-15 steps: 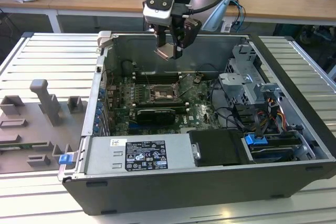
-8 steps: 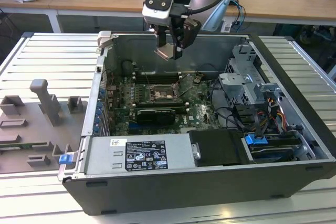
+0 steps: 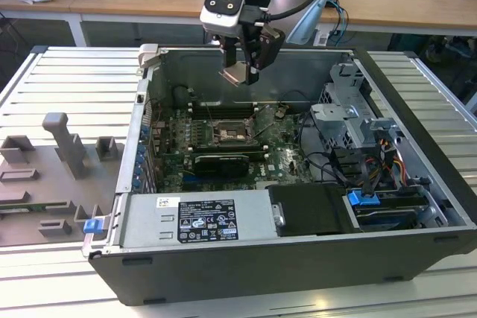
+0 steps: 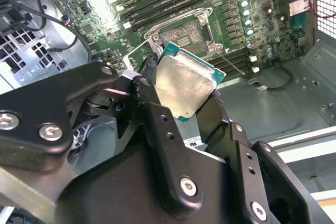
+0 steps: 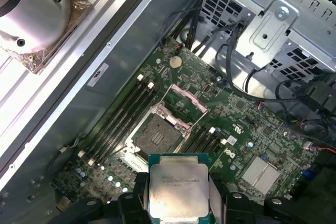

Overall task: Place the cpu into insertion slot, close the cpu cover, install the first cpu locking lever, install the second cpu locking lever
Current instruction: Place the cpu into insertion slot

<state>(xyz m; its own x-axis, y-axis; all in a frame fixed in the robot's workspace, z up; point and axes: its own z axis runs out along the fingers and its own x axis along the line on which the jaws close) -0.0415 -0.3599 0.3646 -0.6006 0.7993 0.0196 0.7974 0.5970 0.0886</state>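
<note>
Exterior view: the gripper (image 3: pixel 240 72) clamps the cpu (image 3: pixel 232 74) by two opposite edges above the open case (image 3: pixel 417 184), with the insertion slot (image 3: pixel 226 134) well below on the board (image 3: pixel 287 150). Second wrist view: the cpu (image 4: pixel 185 85) hangs tilted, clear of the insertion slot (image 4: pixel 184 38). First wrist view: the insertion slot (image 5: pixel 156 136) lies just beyond the cpu's (image 5: pixel 177 187) free edge.

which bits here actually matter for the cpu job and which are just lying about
Job in hand: gripper, shut on the cpu; the insertion slot, uncovered; the cpu cover, raised open.
Lying about: memory slots, power supply, drive cage, grey fixture blocks.
</note>
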